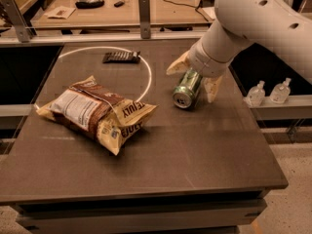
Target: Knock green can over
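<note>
My gripper (195, 77): over the far right part of the table (195, 169); fingers (212, 88) spread wide, one on each side of the green can (186, 87), not pinching it as far as I can tell; green can: tipped well off upright, silver end toward the camera, between my fingers; task, by my judgement, as good as done, with only drawing clear left; white cord (148, 74): looped just beside the can; chip bag (97, 113): left of centre, well apart, no hindrance; dark flat object (121, 57): near the far edge; small bottles (256, 92): off the table, right.
</note>
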`<state>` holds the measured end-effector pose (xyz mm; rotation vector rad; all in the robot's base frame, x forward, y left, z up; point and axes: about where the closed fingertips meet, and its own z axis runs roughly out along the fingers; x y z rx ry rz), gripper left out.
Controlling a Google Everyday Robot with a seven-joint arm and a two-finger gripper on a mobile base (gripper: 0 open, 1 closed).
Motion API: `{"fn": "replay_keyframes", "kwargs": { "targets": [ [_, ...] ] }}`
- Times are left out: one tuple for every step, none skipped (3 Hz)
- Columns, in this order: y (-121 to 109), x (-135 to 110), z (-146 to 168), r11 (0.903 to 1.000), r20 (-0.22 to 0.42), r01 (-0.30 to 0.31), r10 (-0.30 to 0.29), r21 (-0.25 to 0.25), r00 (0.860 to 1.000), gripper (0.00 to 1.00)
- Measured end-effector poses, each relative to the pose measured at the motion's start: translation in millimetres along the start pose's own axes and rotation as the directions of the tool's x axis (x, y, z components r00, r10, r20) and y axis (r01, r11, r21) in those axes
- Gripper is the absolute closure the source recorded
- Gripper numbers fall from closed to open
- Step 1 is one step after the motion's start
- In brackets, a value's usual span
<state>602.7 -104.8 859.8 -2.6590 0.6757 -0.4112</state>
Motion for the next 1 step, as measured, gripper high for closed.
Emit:
{"fn": "replay_keyframes", "kwargs": {
  "targets": [
    [0.0, 0.5, -0.8, 1.0, 0.0, -0.002, 0.002, 0.001, 1.0, 0.0]
  ]
}}
